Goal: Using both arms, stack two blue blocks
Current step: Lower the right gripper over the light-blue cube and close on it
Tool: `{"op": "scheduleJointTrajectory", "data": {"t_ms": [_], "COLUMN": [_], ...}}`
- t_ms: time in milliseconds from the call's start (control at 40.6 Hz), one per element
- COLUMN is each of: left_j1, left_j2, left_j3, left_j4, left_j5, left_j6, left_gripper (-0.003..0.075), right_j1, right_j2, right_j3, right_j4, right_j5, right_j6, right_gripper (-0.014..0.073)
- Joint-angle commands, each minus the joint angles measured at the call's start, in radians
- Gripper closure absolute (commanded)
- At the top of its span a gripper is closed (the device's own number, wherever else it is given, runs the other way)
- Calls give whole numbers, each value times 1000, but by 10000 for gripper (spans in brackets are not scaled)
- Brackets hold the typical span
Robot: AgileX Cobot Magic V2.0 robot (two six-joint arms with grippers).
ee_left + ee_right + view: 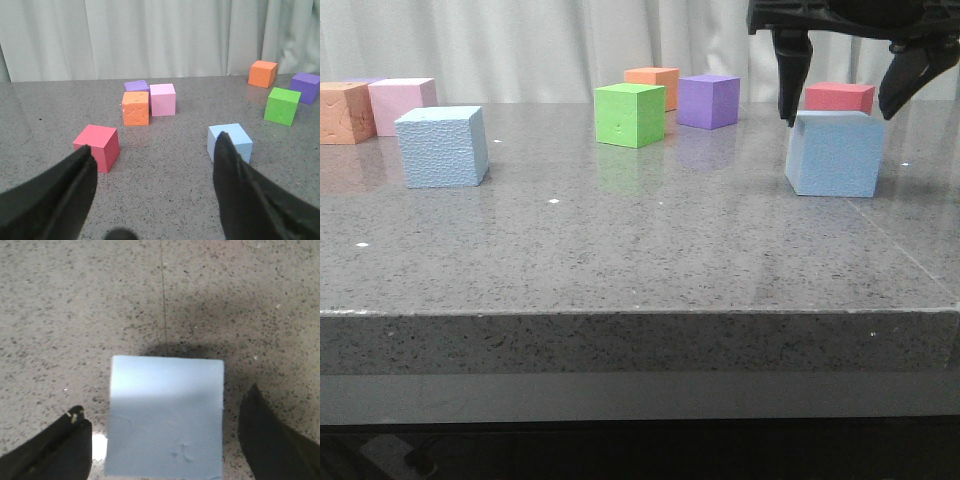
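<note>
Two blue blocks rest on the grey table. One blue block (442, 147) sits at the left; in the left wrist view this blue block (239, 136) shows beyond one finger (235, 180). My left gripper (152, 142) is open over bare table, holding nothing, and is out of the front view. The other blue block (834, 153) stands at the right. My right gripper (838, 113) hangs open just above it. In the right wrist view that block (166, 415) lies between the spread fingers of the right gripper (164, 400), with a gap on each side.
A green cube (629, 114), an orange cube (653, 82) and a purple cube (708, 101) stand at the back middle. A red cube (839, 97) sits behind the right block. Orange (345, 112) and pink (402, 102) cubes are far left. Another red cube (97, 146) lies near my left gripper.
</note>
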Motion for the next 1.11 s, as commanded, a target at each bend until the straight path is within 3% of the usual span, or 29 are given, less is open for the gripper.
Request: {"op": "scheduleJointTrajectory", "data": {"t_ms": [0,689,936,1083], "left_j1": [-6,-6,-6,-6], "left_j2": [20,20,20,20], "left_j3": [-24,-24,-24,-24], "left_j4": [0,0,0,0], "left_j5": [-81,-81,-81,-81], "left_j6": [1,1,1,1], "left_gripper": [231,231,231,231], "right_j1": [-17,-20,-20,-20], "right_j2": [-42,34,34,31], "right_j3": [-33,-33,-33,-34], "right_j4": [-7,20,20,20], "right_j5": [-46,-57,-38,-16], "right_j6": [5,-27,-46,-53], "right_gripper": [-10,-8,172,175]}}
